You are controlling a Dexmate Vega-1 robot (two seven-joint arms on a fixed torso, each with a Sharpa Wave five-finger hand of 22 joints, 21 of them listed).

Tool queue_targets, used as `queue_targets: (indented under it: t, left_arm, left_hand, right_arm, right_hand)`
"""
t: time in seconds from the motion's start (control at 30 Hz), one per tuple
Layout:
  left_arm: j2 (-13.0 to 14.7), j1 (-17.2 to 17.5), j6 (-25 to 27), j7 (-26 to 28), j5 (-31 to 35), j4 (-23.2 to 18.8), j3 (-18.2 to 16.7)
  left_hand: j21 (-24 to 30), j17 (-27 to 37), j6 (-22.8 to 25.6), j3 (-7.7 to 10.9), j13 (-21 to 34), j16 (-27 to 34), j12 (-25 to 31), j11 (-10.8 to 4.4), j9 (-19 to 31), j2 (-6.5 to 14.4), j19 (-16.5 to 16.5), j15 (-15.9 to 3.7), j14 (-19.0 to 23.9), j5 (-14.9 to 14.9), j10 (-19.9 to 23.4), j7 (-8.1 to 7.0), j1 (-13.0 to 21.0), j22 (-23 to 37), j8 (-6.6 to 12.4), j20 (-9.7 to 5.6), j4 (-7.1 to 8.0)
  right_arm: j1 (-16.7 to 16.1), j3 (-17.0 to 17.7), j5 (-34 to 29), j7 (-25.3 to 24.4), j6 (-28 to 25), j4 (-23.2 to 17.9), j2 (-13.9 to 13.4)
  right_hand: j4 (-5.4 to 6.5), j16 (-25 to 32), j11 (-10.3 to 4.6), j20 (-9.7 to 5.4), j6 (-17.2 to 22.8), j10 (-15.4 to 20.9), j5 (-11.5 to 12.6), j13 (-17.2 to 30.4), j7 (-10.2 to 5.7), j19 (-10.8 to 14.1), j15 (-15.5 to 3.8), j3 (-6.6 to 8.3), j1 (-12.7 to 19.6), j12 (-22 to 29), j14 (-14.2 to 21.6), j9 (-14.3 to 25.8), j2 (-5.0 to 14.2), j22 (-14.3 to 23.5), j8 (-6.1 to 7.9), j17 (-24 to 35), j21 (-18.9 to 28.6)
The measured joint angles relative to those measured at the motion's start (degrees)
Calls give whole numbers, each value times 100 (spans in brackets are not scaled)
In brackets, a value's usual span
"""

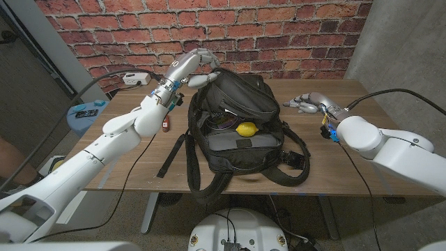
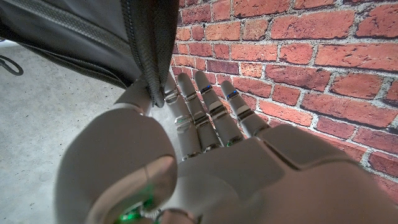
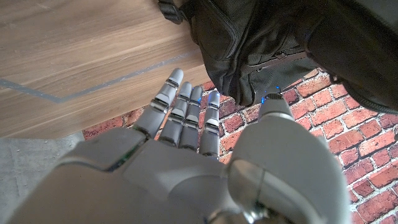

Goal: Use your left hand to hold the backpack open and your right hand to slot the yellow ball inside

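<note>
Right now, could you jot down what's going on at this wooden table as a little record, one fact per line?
bag: black fabric backpack lying on the wooden table, main compartment open
ball: small yellow ball already inside the open compartment
left hand: grips the backpack's top edge, holding it open
right hand: holds nothing, fingers apart, above the table to the right of the backpack, apart from it
backdrop: red brick wall
task state: ball is in the bag
</note>
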Motion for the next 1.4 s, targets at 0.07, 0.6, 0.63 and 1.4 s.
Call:
queue_targets:
  t: [0.07, 0.6, 0.63, 1.4]
  left_arm:
    - [0, 30, 14, -57, -44, -33, -27]
    - [-12, 271, 259, -661, -569, -351, -222]
    - [1, 290, 298, -731, -635, -404, -244]
    - [311, 518, 832, -2053, -1985, -832, -466]
  left_hand:
    - [0, 0, 0, -23, 0, 0, 0, 0, 3, 0, -26, 0, 0, 0, 0, 0, 0, 0, 0, -26, 22]
    - [-43, 28, -154, -46, 29, -45, -120, -48, 25, 50, -159, 112, -218, -16, -158, -62, -64, 1, 1, 46, 45]
    - [-43, 27, -210, -46, 29, -45, -129, -19, 15, 64, -164, 123, -247, -16, -187, -62, -78, 7, -12, 51, 46]
    - [-241, -155, -1232, -154, -246, -206, -617, 327, -258, 25, -630, 496, -1081, 12, -1087, 17, -687, 13, -646, 252, 205]
  right_arm:
    - [13, -5, -13, 13, 41, 57, 27]
    - [71, -10, -71, 97, 398, 380, 199]
    - [75, -10, -73, 102, 431, 398, 212]
    - [197, -100, -75, 220, 674, 658, 383]
  right_hand:
    - [0, 0, -14, 0, 0, 14, 0, 0, 0, 0, -3, 0, 0, 0, 3, 0, 0, 0, 0, 0, 0]
    - [0, 0, -31, 0, 0, 30, 0, -27, 0, 0, -13, 0, 0, -22, 31, -22, 0, 0, 0, -26, 0]
    - [0, 0, -31, 0, 0, 30, 0, -26, 0, 0, -13, 0, 0, -40, 31, -28, 0, 0, 0, -27, 0]
    - [-17, -51, 32, -1, -34, -33, -22, -64, 34, -2, 61, -18, 1, -150, -105, -29, 45, -17, -27, -53, 0]
